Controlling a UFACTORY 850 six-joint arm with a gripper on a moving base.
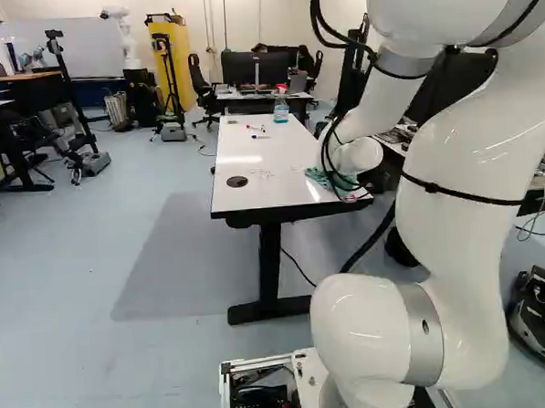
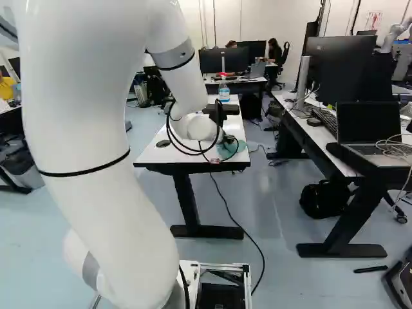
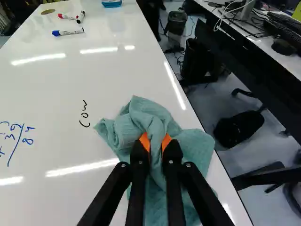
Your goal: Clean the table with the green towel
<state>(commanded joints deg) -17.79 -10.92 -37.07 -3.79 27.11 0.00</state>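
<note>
In the right base view my gripper (image 2: 229,142) is low over the near end of the white table (image 1: 286,192), largely hidden behind cables. The wrist view shows the gripper (image 3: 156,143) with both orange-padded fingers pinching a raised fold of the green towel (image 3: 190,146). Crumpled cloth spreads on the tabletop around the fingers and reaches the table's side edge. Black writing (image 3: 83,114) stands beside the towel, and blue written figures (image 3: 18,140) are farther off on the same side.
Several markers (image 3: 68,32) lie farther along the table, near a bottle (image 2: 224,91) and a dark round disc (image 1: 237,181). A desk with a laptop (image 2: 370,132) runs alongside, across a gap. Another robot (image 1: 125,38) stands at the back.
</note>
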